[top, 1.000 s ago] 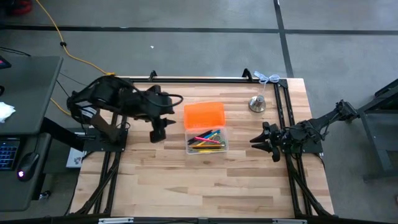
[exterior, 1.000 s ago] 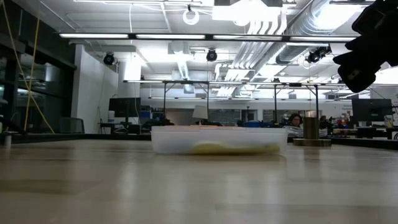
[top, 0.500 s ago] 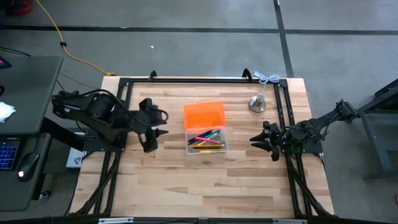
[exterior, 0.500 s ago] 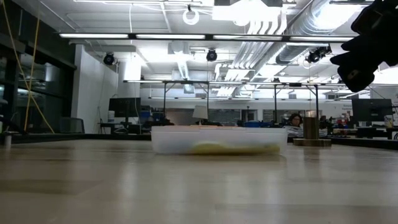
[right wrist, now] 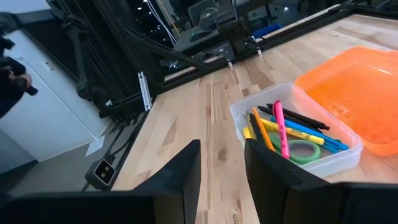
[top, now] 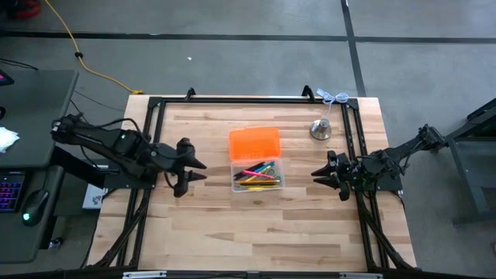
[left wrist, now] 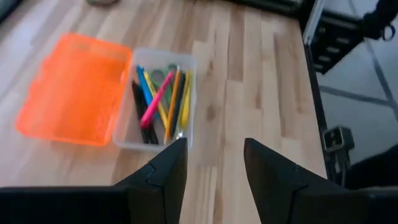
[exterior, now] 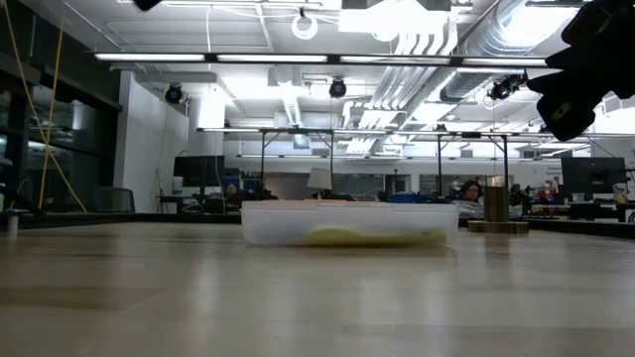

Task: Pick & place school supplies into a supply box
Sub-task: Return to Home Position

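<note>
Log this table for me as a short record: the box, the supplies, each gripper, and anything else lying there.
supply box: mid-table, open, orange lid folded out flat
school supplies: all visible ones lie inside the box
left gripper: open, empty, left of the box
right gripper: open, empty, right of the box
other: silver bell, apart from the box, on the right gripper's side

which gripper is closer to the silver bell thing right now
Right. The right gripper is a short way from the silver bell, with nothing between them. The left gripper is much farther off, on the other side of the supply box.
</note>
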